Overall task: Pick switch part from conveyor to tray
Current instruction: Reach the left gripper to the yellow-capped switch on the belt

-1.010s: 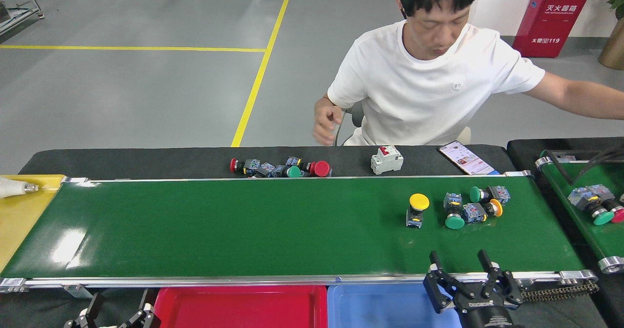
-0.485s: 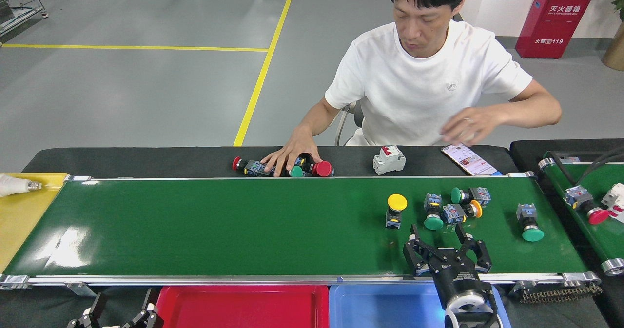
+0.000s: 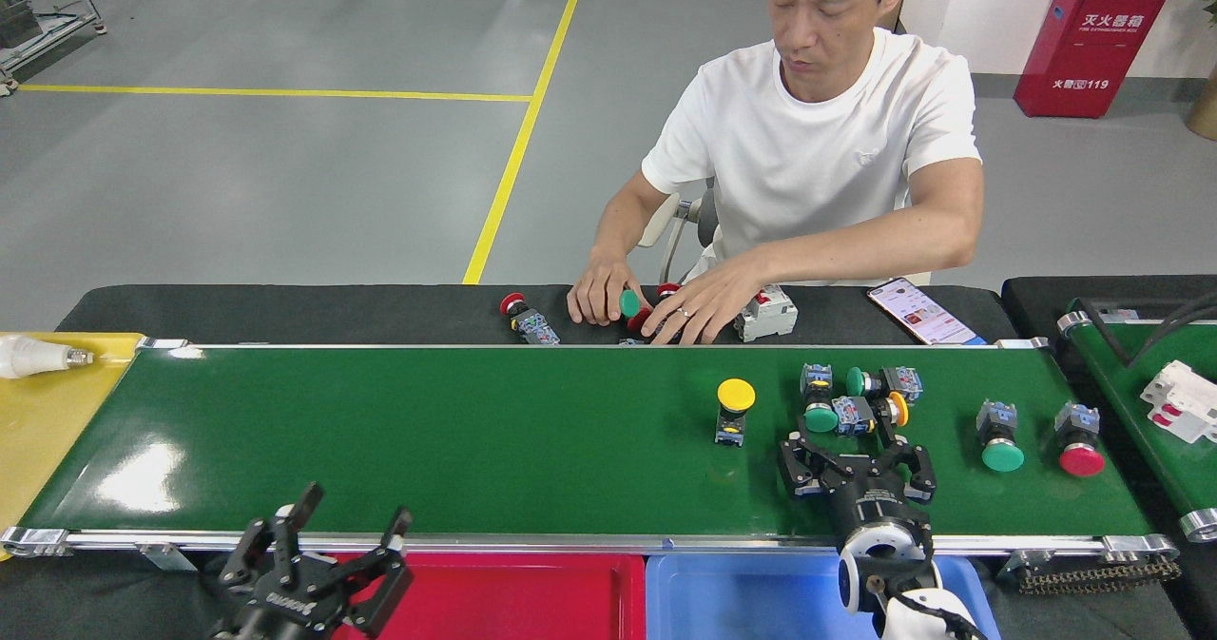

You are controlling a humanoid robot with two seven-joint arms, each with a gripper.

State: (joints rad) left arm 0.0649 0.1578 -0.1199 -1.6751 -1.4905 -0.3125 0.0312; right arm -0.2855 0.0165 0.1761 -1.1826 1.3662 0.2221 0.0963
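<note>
On the glossy dark-green conveyor belt, the right gripper hovers spread-fingered just below a cluster of green- and orange-capped push-button switch parts. The left gripper gapes above the shallow red plastic tray.

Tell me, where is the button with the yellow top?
In the head view, the yellow-topped button stands on the green conveyor, right of its middle. It is just left of the cluster of switch parts in front of the right pincer.
</note>
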